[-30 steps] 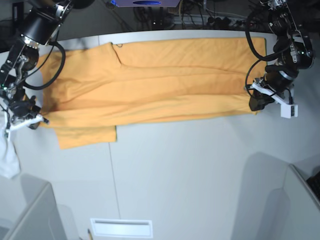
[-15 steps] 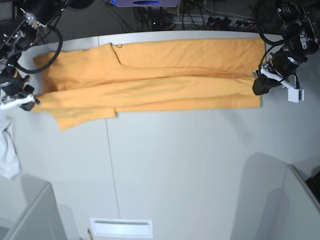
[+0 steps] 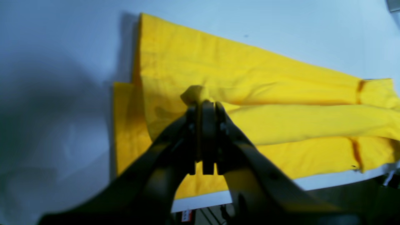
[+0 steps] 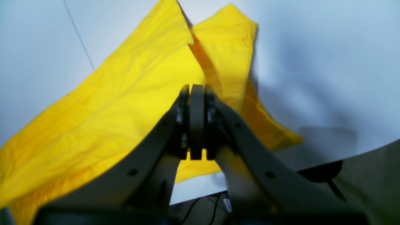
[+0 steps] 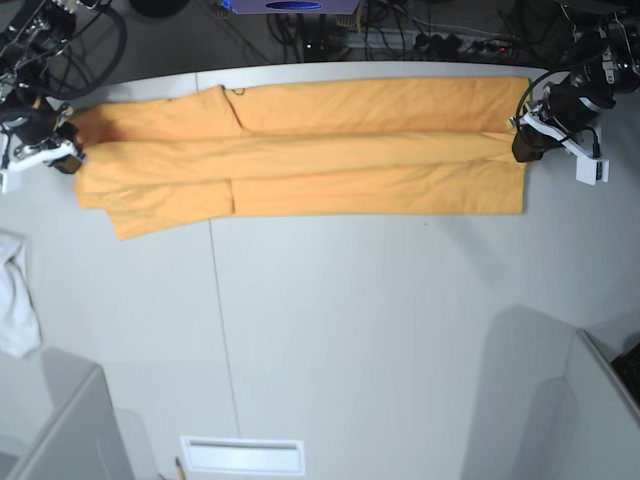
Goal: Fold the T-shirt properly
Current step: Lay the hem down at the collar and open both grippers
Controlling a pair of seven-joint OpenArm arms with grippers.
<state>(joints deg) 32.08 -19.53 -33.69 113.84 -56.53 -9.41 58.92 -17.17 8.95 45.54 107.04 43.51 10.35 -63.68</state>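
The yellow-orange T-shirt [image 5: 300,150] lies stretched across the far part of the table in long lengthwise folds. My left gripper [image 5: 522,152] is shut on its right end; in the left wrist view the gripper [image 3: 204,104] pinches a bunched fold of the T-shirt [image 3: 281,122]. My right gripper [image 5: 66,160] is shut on the left end by the sleeve; in the right wrist view the gripper [image 4: 194,89] holds the T-shirt [image 4: 125,103] and a sleeve hangs to the right. No black markings show.
A small white cloth [image 5: 17,300] lies at the table's left edge. Grey bins stand at the front left [image 5: 60,430] and front right [image 5: 575,410]. A white slot [image 5: 243,456] is at the front edge. Cables lie behind the table's far edge.
Both grippers have carried the shirt's near edge away from the camera toward the far edge. The fold now lies over the shirt's middle, and more of the shirt shows on its near side.
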